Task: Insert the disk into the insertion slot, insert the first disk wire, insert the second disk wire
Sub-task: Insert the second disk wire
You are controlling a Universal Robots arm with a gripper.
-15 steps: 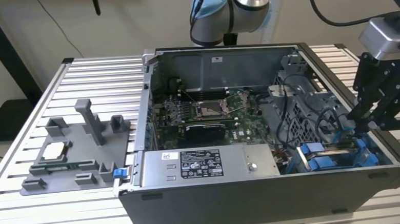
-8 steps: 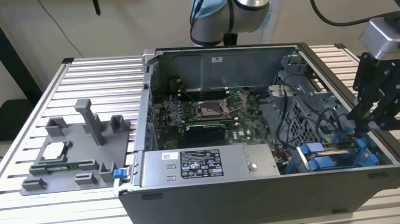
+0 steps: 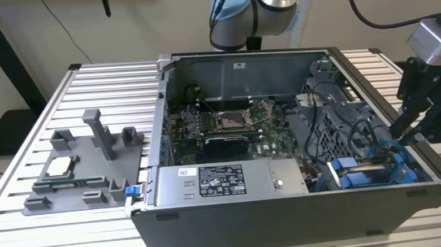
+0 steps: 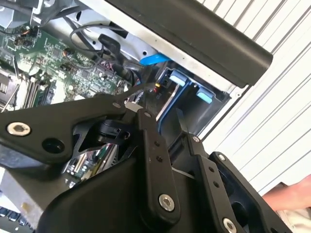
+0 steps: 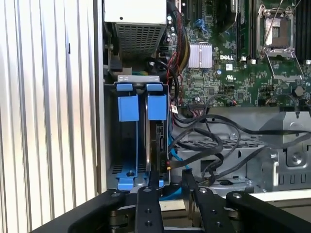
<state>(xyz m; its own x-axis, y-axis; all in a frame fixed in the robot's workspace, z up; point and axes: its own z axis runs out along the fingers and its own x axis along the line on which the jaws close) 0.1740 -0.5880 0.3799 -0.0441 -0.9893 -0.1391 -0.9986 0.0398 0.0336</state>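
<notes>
Far over on the exterior view's left, I see a grey plastic fixture tray (image 3: 72, 185) lying on the ribbed aluminium table (image 3: 104, 73), with a square silver processor chip (image 3: 60, 166) on it. Next comes the open grey metal computer case (image 3: 286, 222), its green motherboard (image 3: 228, 128) exposed and a grey labelled power-supply box (image 3: 223, 183) along the near wall.

Toward the exterior view's right, the insertion slot (image 3: 374, 172), a grey rectangular drive bay with blue plastic tabs, sits in the case's near corner. The first wrist view looks along it: the disk (image 5: 159, 141) stands on edge inside, clipped in its bright blue frame. I see only a thin dark side, and its label is hidden. Black cables (image 5: 218, 141) loop just beside the bay; I cannot tell whether any is plugged into the disk.

Furthest right, the black gripper (image 3: 406, 136) hangs by the case rim near the bay. Its claw is parted partway, with nothing I can make out between the fingers (image 5: 146, 194), and its base is cut off in both wrist views.
</notes>
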